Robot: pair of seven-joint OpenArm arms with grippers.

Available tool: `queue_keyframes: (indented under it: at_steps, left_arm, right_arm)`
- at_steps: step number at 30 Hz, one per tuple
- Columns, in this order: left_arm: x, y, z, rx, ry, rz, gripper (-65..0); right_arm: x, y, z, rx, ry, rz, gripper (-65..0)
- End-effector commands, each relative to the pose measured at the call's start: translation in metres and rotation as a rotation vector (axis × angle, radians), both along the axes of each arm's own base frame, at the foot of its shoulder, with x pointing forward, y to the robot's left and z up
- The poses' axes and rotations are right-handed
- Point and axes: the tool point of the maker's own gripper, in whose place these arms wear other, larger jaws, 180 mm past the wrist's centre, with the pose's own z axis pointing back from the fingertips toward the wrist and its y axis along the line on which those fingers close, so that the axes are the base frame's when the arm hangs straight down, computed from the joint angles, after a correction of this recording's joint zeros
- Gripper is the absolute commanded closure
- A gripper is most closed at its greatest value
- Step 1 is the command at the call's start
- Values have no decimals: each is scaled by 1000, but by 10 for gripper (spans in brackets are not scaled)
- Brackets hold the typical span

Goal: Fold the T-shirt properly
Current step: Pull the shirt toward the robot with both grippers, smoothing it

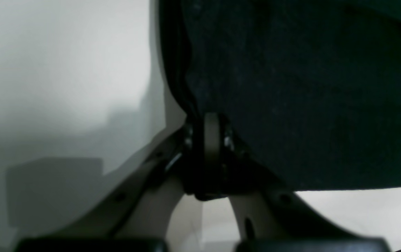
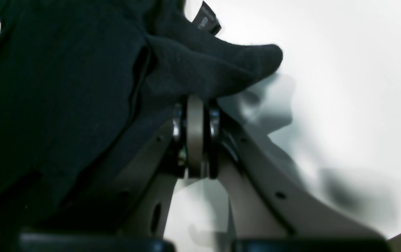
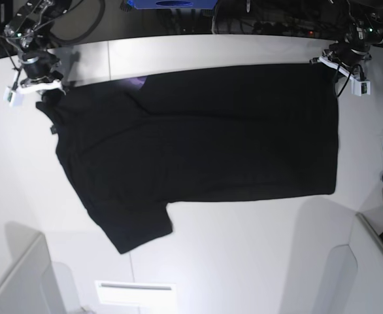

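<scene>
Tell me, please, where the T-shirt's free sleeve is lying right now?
In the base view the free sleeve lies flat on the white table, at the lower left of the T-shirt, pointing toward the table's near edge.

Base view: bright, even overhead light on the white table (image 3: 244, 261), with soft shadows at the lower left and right. The T-shirt (image 3: 204, 144) reads as near-featureless black, its folds barely visible. Straight edges bow toward the corners.

Both wrist views: dim and soft-focused, with smeared grey shadows on the table surface. Cloth grain is faint; the near gripper parts are blurred. Upper areas wash out to pale glare.
</scene>
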Motion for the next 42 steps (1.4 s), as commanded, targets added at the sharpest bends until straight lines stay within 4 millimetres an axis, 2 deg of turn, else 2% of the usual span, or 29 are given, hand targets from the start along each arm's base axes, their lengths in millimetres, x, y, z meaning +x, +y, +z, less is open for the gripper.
queue_keyframes:
  at_steps: [1, 10, 15, 21, 25, 33, 42]
  left_arm:
    - [-4, 6, 3, 25, 12, 1, 0]
    - [-7, 6, 12, 56, 8, -17, 0]
    - [-11, 6, 10, 53, 17, -14, 0]
    - [-18, 6, 9, 57, 33, -19, 0]
    - [-19, 5, 9, 54, 36, -17, 0]
    - [-36, 8, 5, 58, 74, -12, 0]
    - [-52, 9, 3, 65, 112, -20, 0]
  right_arm:
    - [2, -7, 12, -29, -41, -6, 0]
    - [-5, -8, 10, -33, -26, -5, 0]
    - [-10, -8, 7, -34, -11, -4, 0]
    - [-16, -8, 17, -63, -18, 3, 0]
    - [-17, -8, 15, -61, -12, 4, 0]
    - [-24, -8, 13, -60, 4, 3, 0]
    - [-43, -4, 4, -48, 49, -3, 0]
